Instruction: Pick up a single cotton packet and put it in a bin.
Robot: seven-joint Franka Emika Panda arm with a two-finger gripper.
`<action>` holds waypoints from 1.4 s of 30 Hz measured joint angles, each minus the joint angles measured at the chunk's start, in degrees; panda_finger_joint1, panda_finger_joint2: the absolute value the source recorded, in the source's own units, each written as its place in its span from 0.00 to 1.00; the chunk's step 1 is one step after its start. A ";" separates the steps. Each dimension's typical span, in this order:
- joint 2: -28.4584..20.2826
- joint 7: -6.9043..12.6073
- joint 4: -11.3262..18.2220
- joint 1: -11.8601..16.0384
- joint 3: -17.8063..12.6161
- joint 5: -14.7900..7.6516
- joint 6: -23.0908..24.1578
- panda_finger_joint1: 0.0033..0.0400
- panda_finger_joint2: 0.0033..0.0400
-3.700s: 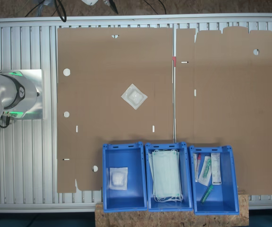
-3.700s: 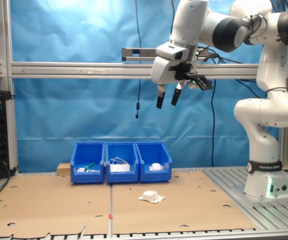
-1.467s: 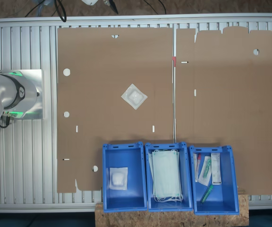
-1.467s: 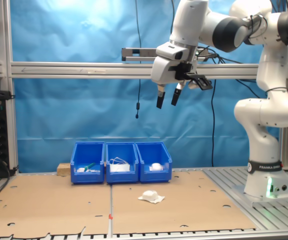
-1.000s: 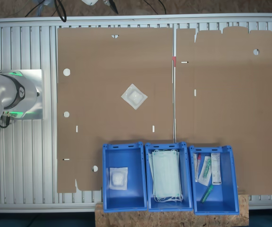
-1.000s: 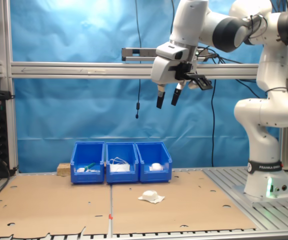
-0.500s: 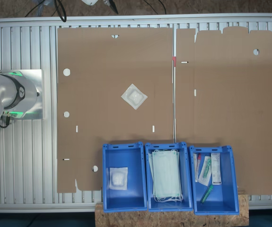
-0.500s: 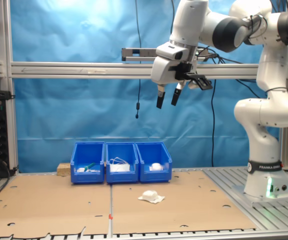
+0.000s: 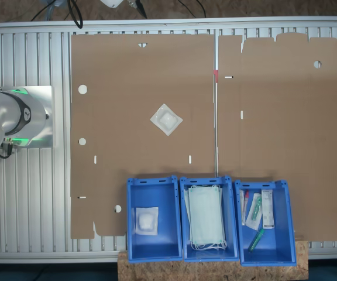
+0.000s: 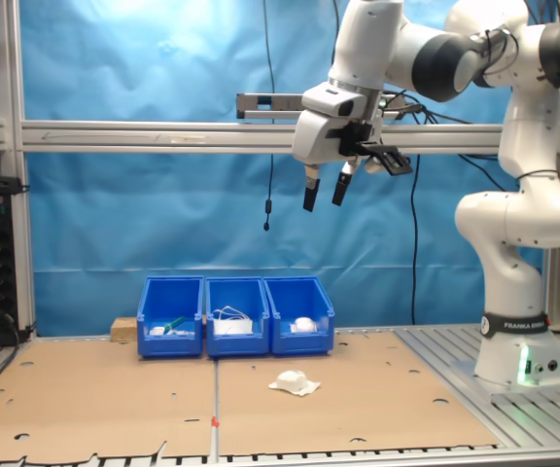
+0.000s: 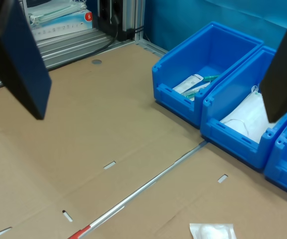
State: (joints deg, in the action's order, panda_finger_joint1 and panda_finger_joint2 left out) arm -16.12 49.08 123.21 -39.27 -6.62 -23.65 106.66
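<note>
Though bulging in the middle — square cotton packet [image 9: 167, 119].

Gripper [image 10: 322, 197] high above cardboard sheet [image 10: 115, 399], fingers spread. Open air slantwise down to cotton packet [image 10: 294, 382]. Beyond the packet, blue bins [image 10: 299, 316] in a row, open-topped. Overhead crossbeam [image 10: 163, 136] behind.

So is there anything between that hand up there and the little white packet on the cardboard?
Nothing visible. The hand hangs open, high above the cardboard, with only air below it. The cotton packet lies alone in front of the three blue bins, touching nothing.
</note>
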 joint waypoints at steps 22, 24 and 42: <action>3.01 4.39 4.09 -0.42 -13.28 0.84 6.90 1.00 1.00; 3.43 5.07 4.77 -0.42 -14.56 1.77 7.79 1.00 1.00; 5.36 12.87 14.00 -0.43 -22.36 6.03 18.90 1.00 1.00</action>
State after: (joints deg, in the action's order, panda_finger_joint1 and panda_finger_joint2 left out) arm -10.76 61.96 137.21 -39.70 -28.97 -17.62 125.56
